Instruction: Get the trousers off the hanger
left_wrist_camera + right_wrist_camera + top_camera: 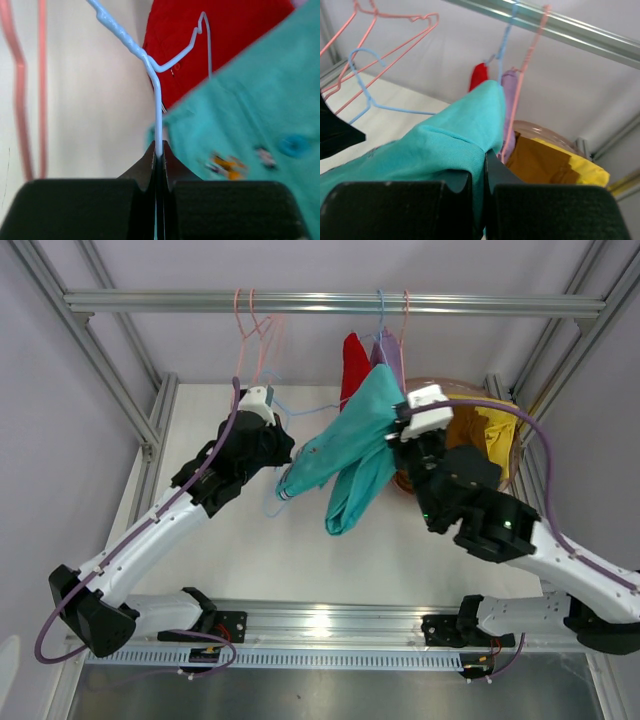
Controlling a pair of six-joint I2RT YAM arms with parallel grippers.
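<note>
The teal trousers (350,450) stretch between my two grippers above the table. My left gripper (285,452) is shut on the thin light blue hanger (158,115), which is off the rail; the teal trousers (250,125) lie just to its right. My right gripper (398,430) is shut on a fold of the teal trousers (455,140). The red trousers (353,365) and lavender trousers (390,355) hang from the rail (330,303). The brown trousers (540,162) and yellow trousers (582,170) lie in the tub.
The pinkish translucent tub (495,405) stands at the back right, behind my right arm. Empty pink hangers (250,330) hang at the rail's left. Metal frame posts (110,370) flank the white table (230,550).
</note>
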